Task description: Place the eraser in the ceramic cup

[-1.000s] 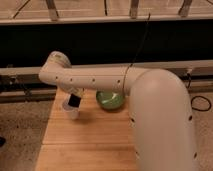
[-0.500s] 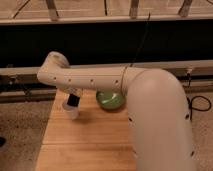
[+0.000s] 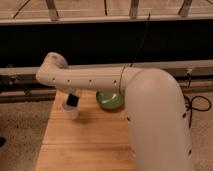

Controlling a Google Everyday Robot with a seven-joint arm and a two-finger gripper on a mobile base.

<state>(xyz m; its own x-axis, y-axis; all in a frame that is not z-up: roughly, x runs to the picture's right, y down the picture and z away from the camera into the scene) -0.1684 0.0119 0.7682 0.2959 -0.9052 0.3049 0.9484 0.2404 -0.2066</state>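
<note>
The white ceramic cup (image 3: 70, 112) stands upright on the left part of the wooden table (image 3: 85, 142). My gripper (image 3: 73, 100) hangs from the long white arm and sits right above the cup's mouth, clear of its rim. A small dark shape at the gripper's tip is over the cup; I cannot tell whether it is the black eraser or part of the gripper. No eraser shows anywhere else on the table.
A wider green bowl (image 3: 110, 100) stands on the table just right of the cup, partly behind the arm. My big white arm (image 3: 150, 120) covers the table's right side. A speckled floor lies to the left, and a dark wall with rails behind.
The arm has only shifted slightly. The gripper stays over the cup, and the cup and bowl have not moved.
</note>
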